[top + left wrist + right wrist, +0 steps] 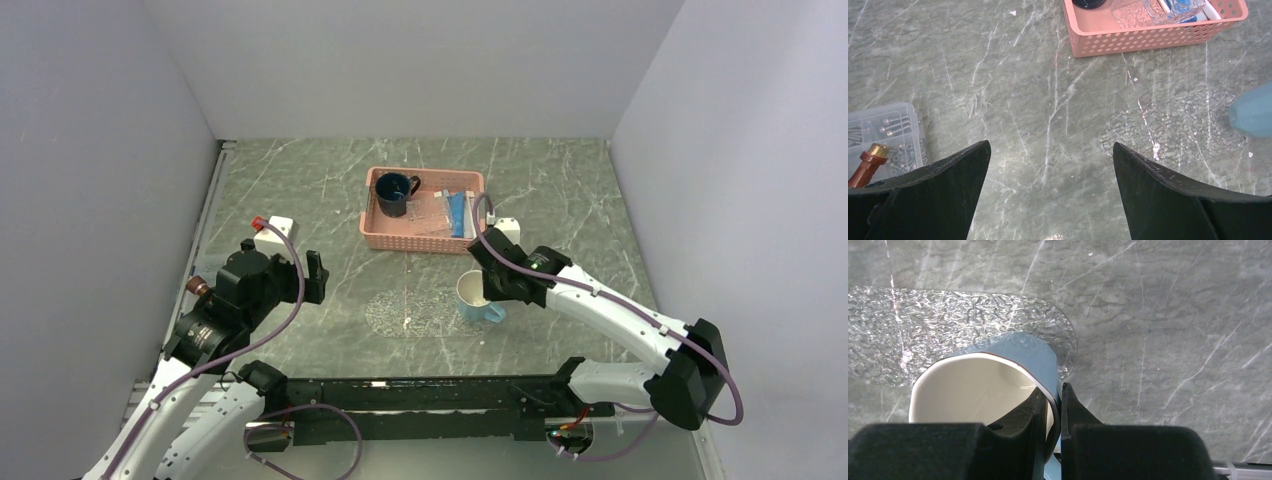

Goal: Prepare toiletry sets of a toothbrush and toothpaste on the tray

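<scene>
The tray [405, 312] is a flat, clear plastic sheet with a rippled, pebbled texture and a rounded end. It lies on the grey-green marbled surface [300, 190] in front of the arms, near the middle. At its right end is a light blue mug [480, 298], glossy outside and cream-white inside. The mug overlaps the tray's curved edge; I cannot tell whether its base rests there or is lifted.

The right claw [1058, 400] is pinched on the mug's wall, one black finger inside the rim and one outside.

Farther back, apart from the tray, stands a pink basket [378, 232] with dotted, perforated walls. A blue toothpaste [457, 214] tube lies in its right half, and a dark blue mug [395, 193] stands in its left. A strip of bare marble separates the basket's near wall from the tray.

The left claw [1050, 150] hangs spread wide and holds nothing. It is over bare surface left of the tray, and open marble runs from it to the tray's edge. A clear box of screws [883, 127] lies just to its left.
</scene>
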### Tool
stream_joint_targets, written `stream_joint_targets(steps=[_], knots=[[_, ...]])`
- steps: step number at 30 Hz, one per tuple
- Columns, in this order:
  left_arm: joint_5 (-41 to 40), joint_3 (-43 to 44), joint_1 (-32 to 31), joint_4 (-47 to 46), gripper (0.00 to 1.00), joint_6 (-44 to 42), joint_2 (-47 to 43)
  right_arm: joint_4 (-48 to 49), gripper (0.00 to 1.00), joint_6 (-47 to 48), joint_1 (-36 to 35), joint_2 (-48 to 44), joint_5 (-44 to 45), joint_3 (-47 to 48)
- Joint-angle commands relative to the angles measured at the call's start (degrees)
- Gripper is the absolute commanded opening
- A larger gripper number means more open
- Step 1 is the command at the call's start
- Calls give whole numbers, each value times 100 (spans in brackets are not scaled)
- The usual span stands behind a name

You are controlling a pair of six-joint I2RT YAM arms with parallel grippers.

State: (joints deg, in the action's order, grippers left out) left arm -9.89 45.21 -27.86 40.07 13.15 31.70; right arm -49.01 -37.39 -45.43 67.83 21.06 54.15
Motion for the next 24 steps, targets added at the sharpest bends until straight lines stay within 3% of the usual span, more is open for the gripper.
stream_joint_targets(steps=[1, 24], knots=[[24, 13, -6, -218, 99, -60, -13, 607, 0, -305, -19, -28, 287, 20], [27, 5, -9, -219, 99, -66, -38, 796, 0, -592, -19, 231, 469, -401]])
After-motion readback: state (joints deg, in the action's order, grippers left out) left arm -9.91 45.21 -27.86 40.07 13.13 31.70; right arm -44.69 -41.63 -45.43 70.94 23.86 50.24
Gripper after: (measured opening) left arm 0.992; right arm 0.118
